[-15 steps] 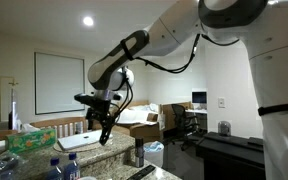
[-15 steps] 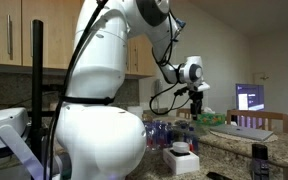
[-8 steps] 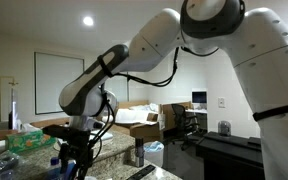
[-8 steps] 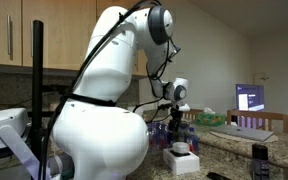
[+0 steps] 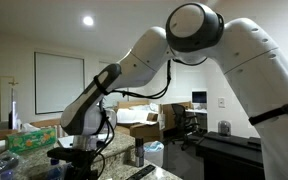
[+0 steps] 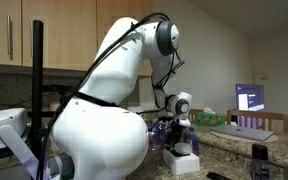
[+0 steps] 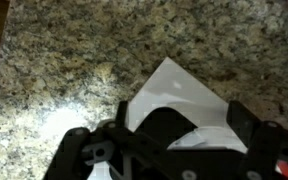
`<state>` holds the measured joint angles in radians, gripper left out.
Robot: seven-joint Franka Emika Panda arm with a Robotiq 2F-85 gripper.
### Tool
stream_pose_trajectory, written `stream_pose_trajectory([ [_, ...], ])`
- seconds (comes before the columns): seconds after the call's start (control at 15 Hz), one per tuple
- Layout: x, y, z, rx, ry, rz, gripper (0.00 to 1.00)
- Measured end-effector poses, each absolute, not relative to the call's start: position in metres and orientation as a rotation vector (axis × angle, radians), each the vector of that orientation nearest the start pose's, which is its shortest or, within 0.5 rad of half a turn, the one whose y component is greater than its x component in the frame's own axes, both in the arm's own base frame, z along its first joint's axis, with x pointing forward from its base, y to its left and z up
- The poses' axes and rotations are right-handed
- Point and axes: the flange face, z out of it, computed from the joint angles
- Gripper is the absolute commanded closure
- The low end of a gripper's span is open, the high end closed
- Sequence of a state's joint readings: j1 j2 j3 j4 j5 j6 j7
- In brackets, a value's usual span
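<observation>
My gripper (image 7: 179, 115) is low over the speckled granite counter (image 7: 54, 70). Its two dark fingers stand wide apart, open, on either side of a white square box (image 7: 174, 85) that lies directly beneath them. In an exterior view the gripper (image 6: 181, 143) hangs just above this white box (image 6: 182, 162). In an exterior view the gripper (image 5: 74, 163) is down at the counter's near left end. I cannot tell whether the fingers touch the box.
Several clear water bottles (image 6: 162, 132) stand behind the box and also show at the bottom left (image 5: 4, 168). A green package (image 5: 29, 140) lies at the back. A black cup (image 6: 259, 158) and a lit monitor (image 6: 250, 97) are at the right.
The arm has swung down and across the counter. The gripper has dropped from mid-air to just over the white box, still open.
</observation>
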<state>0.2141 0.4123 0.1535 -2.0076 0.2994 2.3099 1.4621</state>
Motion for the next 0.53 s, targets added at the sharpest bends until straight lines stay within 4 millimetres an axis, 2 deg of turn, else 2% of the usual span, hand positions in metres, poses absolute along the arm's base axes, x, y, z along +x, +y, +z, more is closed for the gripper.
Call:
stream_pose_trajectory([
  [0.27, 0.56, 0.206, 0.254, -2.341, 1.882, 0.394, 0.0],
  [0.53, 0.557, 0.199, 0.27, -2.304, 1.889, 0.36, 0.0],
])
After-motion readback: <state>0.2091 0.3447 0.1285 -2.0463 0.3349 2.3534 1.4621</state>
